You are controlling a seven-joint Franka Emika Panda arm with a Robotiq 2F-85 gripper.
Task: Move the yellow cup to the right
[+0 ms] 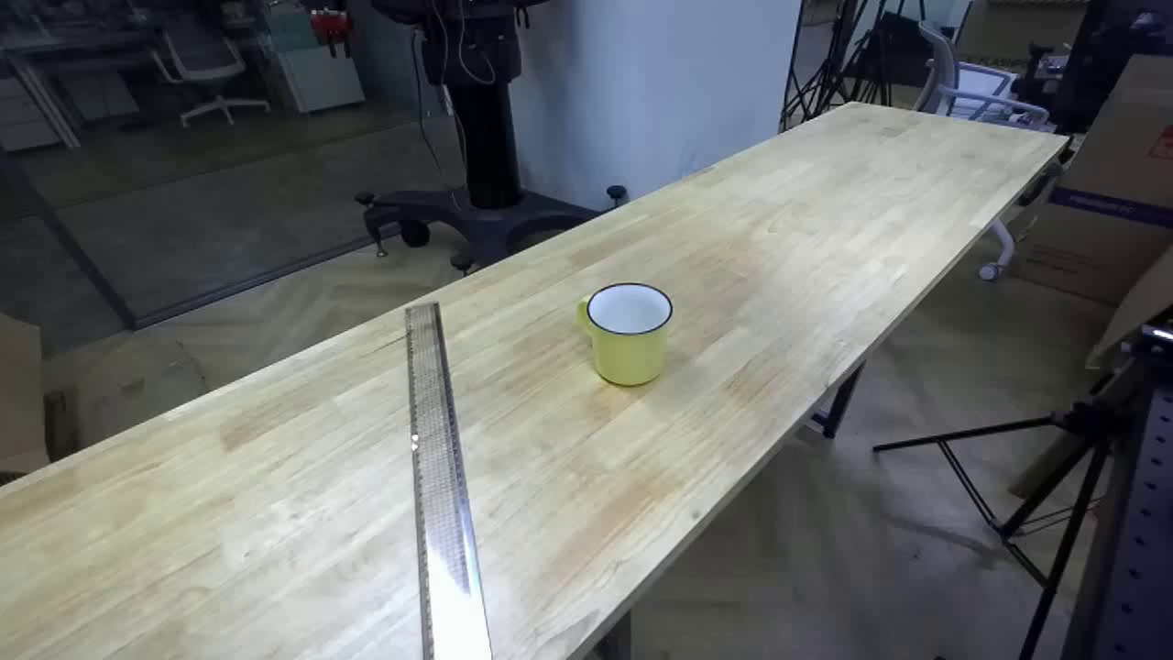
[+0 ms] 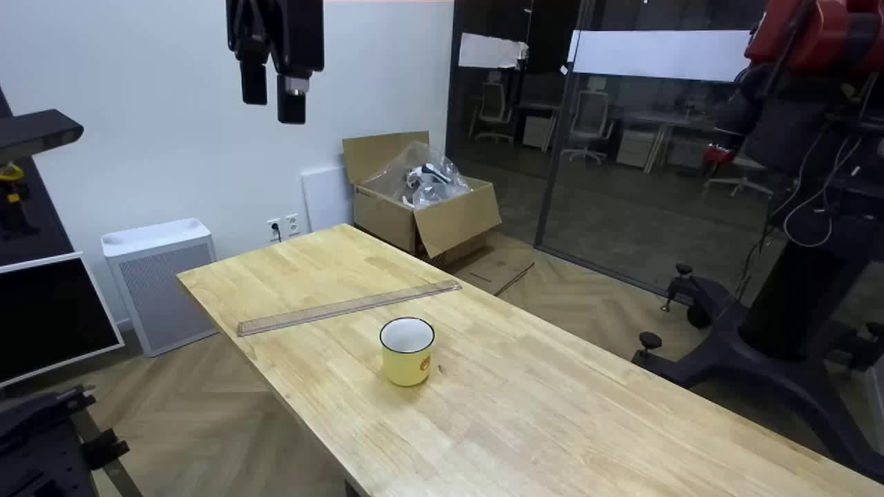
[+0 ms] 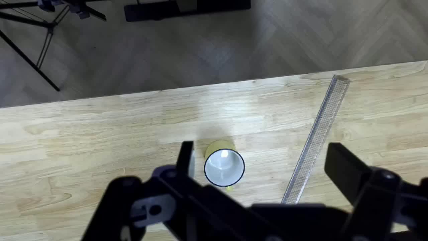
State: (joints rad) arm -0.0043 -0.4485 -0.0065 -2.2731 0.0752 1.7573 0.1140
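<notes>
The yellow cup (image 1: 629, 356) stands upright on the wooden table, with a white inside, a dark rim and a small handle. It also shows in an exterior view (image 2: 406, 367) with a small orange mark on its side, and in the wrist view (image 3: 219, 146). My gripper (image 2: 272, 93) hangs high above the table in that exterior view, well apart from the cup. In the wrist view my gripper (image 3: 261, 157) is wide open and empty. There the cup appears between the fingers, nearer the left one, and far below them.
A clear ruler (image 1: 435, 440) lies flat across the wooden table (image 1: 825, 229) beside the cup; it also shows in the wrist view (image 3: 314, 144). The table's long edge (image 3: 160, 91) borders the floor. A cardboard box (image 2: 387, 214) stands beyond the table's end.
</notes>
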